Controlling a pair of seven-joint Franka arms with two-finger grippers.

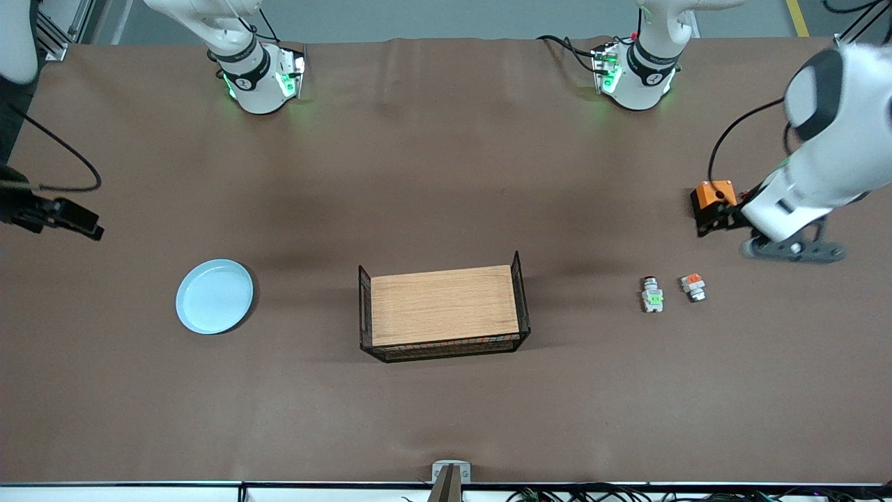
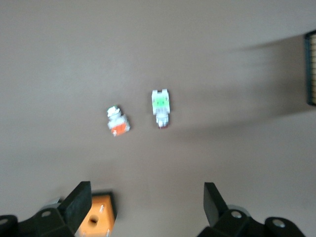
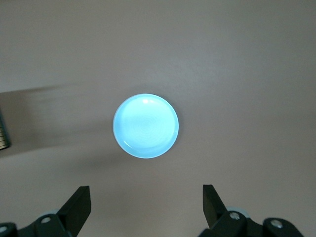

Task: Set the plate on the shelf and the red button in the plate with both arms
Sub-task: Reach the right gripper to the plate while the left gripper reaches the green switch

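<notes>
The pale light-blue plate [image 1: 214,296] lies on the table toward the right arm's end; it also shows in the right wrist view [image 3: 146,126]. My right gripper [image 1: 78,223] hangs open and empty in the air beside the plate [image 3: 146,205]. The red button [image 1: 652,294], white-grey with a green patch and a dark-red end, lies toward the left arm's end and also shows in the left wrist view [image 2: 161,104]. My left gripper [image 1: 716,220] is open and empty, up over the orange box [image 1: 714,195], apart from the button [image 2: 146,207].
A similar white piece with an orange patch [image 1: 693,286] lies beside the button [image 2: 118,123]. The orange box shows by one left finger [image 2: 96,215]. A black wire basket [image 1: 519,293] holding a wooden board stands mid-table.
</notes>
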